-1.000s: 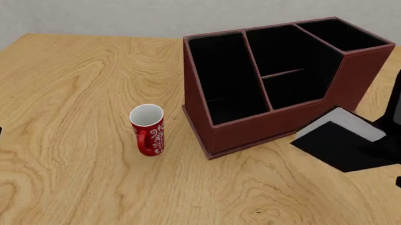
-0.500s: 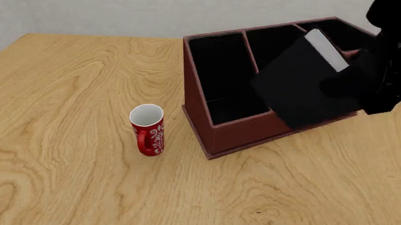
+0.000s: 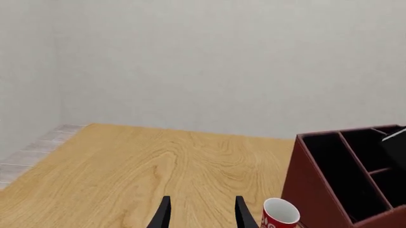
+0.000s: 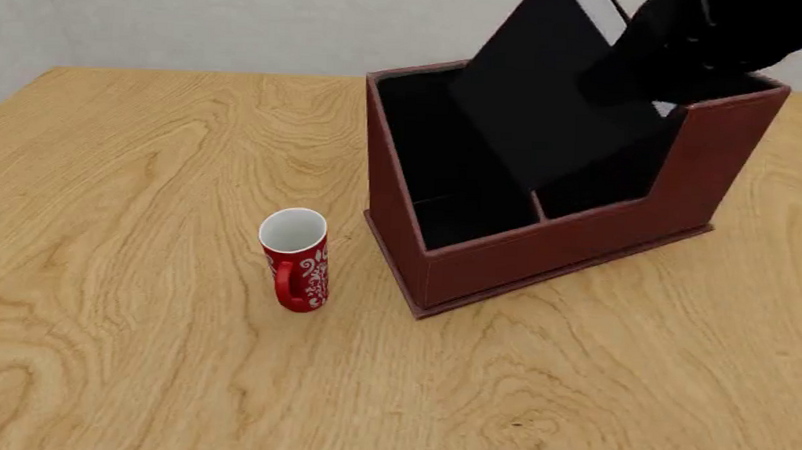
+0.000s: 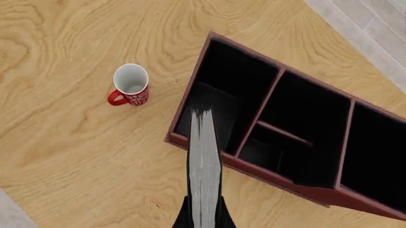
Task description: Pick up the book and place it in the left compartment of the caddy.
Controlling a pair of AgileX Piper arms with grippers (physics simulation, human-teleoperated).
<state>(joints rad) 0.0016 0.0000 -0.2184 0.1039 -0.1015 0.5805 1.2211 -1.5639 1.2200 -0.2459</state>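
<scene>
Black book held on edge above the caddy, one wall away from a bad drop.

The right gripper [image 5: 204, 219] is clamped on the book [image 4: 546, 85], which hangs tilted in the air over the caddy [image 4: 560, 246], its lower corner lying over the wall between the left compartment [image 4: 438, 146] and the divided middle section. From the right wrist view the white page edge points down toward the left compartment's near end, close to the front rim. If the book goes down at this slant, a corner could catch on that wall or rim, tip into the middle section, or shove the caddy across the wooden table [image 4: 150, 176]. The red mug [image 4: 296, 258] stands well clear. The left gripper [image 3: 200, 213] waits with fingers spread and nothing in them.
</scene>
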